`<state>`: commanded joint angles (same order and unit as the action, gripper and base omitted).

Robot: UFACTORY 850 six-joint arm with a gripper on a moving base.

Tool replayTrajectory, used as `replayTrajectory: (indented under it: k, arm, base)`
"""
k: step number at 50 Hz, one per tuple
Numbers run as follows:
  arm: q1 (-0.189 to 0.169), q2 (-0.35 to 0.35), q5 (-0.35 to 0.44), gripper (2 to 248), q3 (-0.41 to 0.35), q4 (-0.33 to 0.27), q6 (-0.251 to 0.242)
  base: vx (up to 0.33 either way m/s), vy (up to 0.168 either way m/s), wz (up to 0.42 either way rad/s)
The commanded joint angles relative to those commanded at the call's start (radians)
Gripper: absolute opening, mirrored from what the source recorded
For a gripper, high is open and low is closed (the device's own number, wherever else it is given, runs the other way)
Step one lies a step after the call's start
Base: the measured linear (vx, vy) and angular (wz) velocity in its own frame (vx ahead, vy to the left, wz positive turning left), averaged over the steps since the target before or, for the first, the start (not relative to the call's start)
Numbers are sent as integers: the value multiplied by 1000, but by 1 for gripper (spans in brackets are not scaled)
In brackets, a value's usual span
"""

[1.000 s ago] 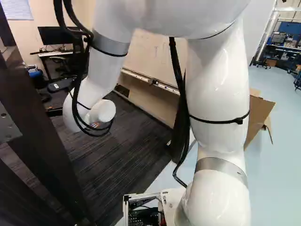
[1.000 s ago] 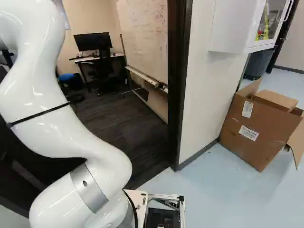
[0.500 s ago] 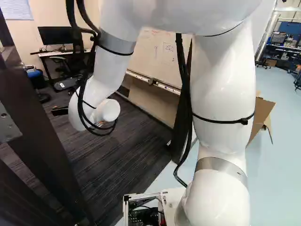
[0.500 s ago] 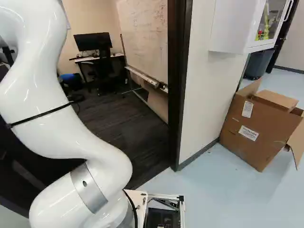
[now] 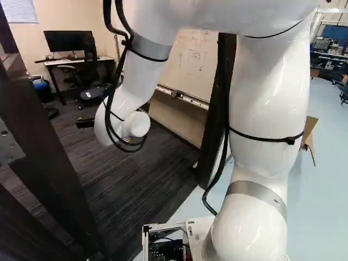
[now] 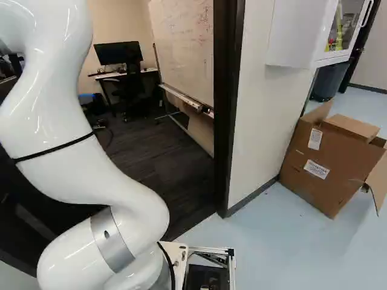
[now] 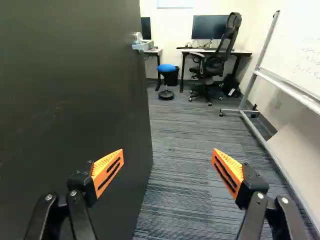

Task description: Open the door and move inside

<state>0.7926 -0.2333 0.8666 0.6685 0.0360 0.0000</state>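
From where I stand, the door (image 7: 60, 100) is open, its dark face running along one side of the gripper (image 5: 85, 123) and on into the office. It stands upright, long axis vertical, with its free edge pointing inward, toward the desk (image 7: 242, 52) and the monitor (image 7: 210, 27). A metal lever handle (image 7: 142, 45) sits by that far edge, ahead of the gripper (image 7: 167, 162) and sticking out toward the opening.

The fingers are spread wide — striped carpet (image 7: 185, 200) and a strip of the door show between the orange pads (image 7: 108, 172). One finger is in front of the door's face; whether it touches there, I can't tell. The other has the carpet behind it, on the side nearer the whiteboard (image 7: 300, 55).

The white arm (image 5: 266, 92) rises at the right of the middle in the left base view and bends over toward the office, its wrist above the carpet. Ahead of the gripper, an office chair (image 7: 215, 62) stands at the desk, and a blue-topped stool (image 7: 166, 68) sits between the chair and the door's edge. In the right base view, the dark doorframe (image 6: 225, 109) stands upright beside the opening; past the white wall next to it, an open cardboard box (image 6: 329, 166) leans on the pale floor (image 6: 284, 248), below and beyond a wall cabinet (image 6: 296, 33).
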Motion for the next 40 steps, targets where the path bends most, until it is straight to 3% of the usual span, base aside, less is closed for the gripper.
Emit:
replayTrajectory:
  k: [20,40]
  arm:
    - [-127,82,1,247,-93,-6,0]
    - [-300,194,2,247,-220,-14,0]
  base:
    - [0,0,0]
    - [0,0,0]
